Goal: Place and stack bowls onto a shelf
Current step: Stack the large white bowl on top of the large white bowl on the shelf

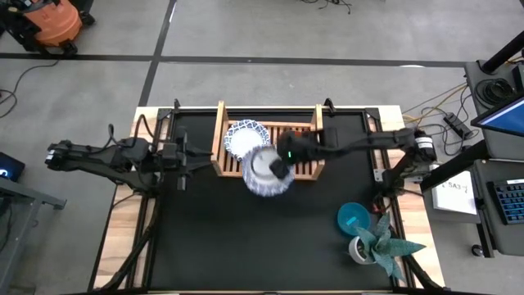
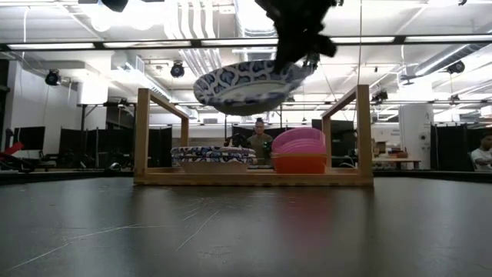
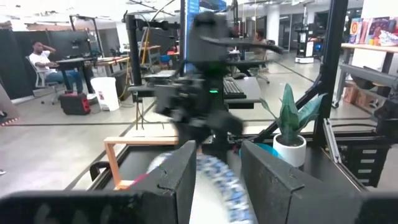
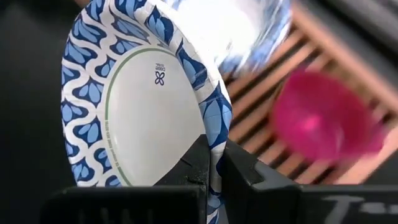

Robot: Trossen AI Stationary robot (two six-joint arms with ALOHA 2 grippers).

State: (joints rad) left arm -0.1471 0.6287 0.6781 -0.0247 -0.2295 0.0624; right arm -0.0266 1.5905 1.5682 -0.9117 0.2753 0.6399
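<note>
While the right gripper [image 1: 279, 166] pinches a blue-patterned bowl [image 1: 267, 173] by its rim, the load hangs tilted above the shelf [image 1: 221, 131].

At the centre of the high view the held bowl overlaps the rack's front edge, just lower right of the patterned bowls already stacked [image 1: 244, 137] in it; pink bowl [image 2: 300, 139] and red bowl [image 2: 300, 162] sit at the shelf's right end in the low view. The left gripper [image 1: 182, 157] waits left of the rack, fingers parted and empty.
</note>
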